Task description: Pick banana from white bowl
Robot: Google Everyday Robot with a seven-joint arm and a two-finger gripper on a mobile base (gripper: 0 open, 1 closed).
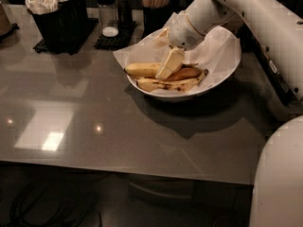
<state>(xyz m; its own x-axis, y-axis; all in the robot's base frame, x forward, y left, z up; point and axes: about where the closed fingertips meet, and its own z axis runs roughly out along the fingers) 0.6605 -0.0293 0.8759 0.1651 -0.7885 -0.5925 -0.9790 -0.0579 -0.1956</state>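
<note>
Banana point(139, 70) lies in the white bowl point(189, 94) on the worktop point(94, 126). The pincer point(166, 70) sits over it; I cannot tell whether it is clamped.

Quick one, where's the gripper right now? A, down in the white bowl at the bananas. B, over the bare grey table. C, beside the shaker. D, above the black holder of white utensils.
A: the gripper reaches down into the white bowl, with its tip at the banana that lies toward the bowl's left side.
</note>
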